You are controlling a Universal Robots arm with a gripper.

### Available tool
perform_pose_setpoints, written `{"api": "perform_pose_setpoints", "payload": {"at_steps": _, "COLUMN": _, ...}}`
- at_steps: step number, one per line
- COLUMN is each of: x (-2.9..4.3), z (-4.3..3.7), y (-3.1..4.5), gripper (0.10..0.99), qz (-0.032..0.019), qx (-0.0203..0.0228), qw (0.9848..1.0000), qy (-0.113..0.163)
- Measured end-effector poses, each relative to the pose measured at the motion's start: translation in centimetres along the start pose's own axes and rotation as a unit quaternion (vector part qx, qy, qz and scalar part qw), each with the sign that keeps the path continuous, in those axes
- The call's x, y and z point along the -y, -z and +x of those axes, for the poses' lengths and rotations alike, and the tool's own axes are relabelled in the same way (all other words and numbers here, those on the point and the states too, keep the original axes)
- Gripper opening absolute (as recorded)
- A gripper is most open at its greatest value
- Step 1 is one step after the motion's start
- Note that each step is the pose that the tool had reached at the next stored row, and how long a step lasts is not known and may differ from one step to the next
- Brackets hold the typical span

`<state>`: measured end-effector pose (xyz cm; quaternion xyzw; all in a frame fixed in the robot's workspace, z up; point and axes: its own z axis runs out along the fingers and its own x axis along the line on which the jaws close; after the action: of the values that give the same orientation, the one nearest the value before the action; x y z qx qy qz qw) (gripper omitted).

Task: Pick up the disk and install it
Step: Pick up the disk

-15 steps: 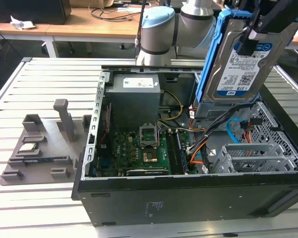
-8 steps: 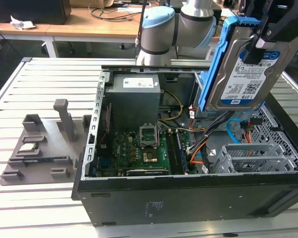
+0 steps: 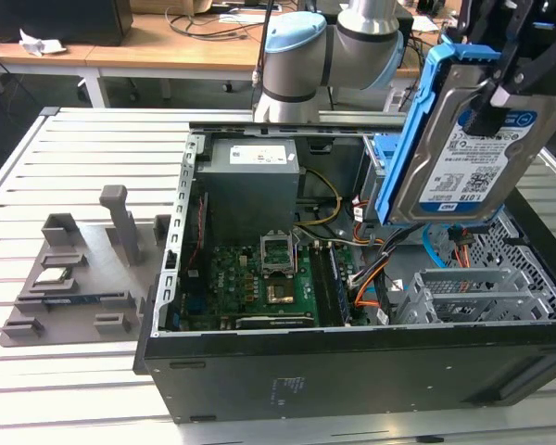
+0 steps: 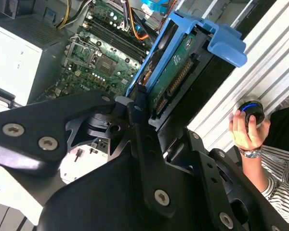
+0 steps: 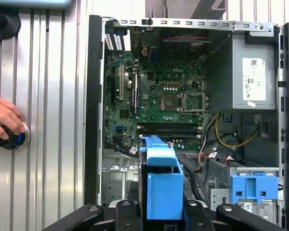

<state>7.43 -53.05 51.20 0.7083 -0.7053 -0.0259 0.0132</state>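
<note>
The disk (image 3: 463, 139), a silver drive with a white-and-blue label in a blue plastic caddy, hangs upright and tilted above the open computer case (image 3: 352, 371), over its side at the exterior view's right. My gripper (image 3: 499, 97) is shut on it from above. In the first wrist view the caddy's blue edge (image 5: 161, 187) sits between the black fingers (image 5: 126, 211), with the motherboard (image 5: 159, 91) below. The second wrist view shows the disk's green circuit side (image 4: 176, 72) clamped in the gripper (image 4: 139, 103).
A grey drive cage (image 3: 473, 292) with a blue latch (image 5: 254, 187) sits in the case near the power supply (image 5: 253, 77). A grey fixture (image 3: 83, 269) lies on the slatted table at the exterior view's left. A person's hand (image 5: 5, 115) rests on a round knob beside the case.
</note>
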Motion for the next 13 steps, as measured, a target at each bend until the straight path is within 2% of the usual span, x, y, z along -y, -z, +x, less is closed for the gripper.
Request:
{"api": "perform_pose_setpoints", "payload": {"at_steps": 2, "x": 0.01, "z": 0.41, "y": -0.06, "gripper": 0.365, "qz": 0.0000, "qx": 0.0000, "qw": 1.0000, "qy": 0.000}}
{"api": "perform_pose_setpoints", "payload": {"at_steps": 4, "x": 0.13, "z": 0.49, "y": -0.10, "gripper": 0.365, "qz": 0.0000, "qx": 0.0001, "qw": 1.0000, "qy": 0.000}}
{"api": "perform_pose_setpoints", "payload": {"at_steps": 10, "x": 1.40, "z": 0.51, "y": -0.21, "gripper": 0.365, "qz": -0.0002, "qx": -0.0005, "qw": 1.0000, "qy": 0.000}}
{"api": "perform_pose_setpoints", "payload": {"at_steps": 13, "x": 1.78, "z": 0.52, "y": -0.24, "gripper": 0.365, "qz": -0.0002, "qx": -0.0009, "qw": 1.0000, "qy": 0.000}}
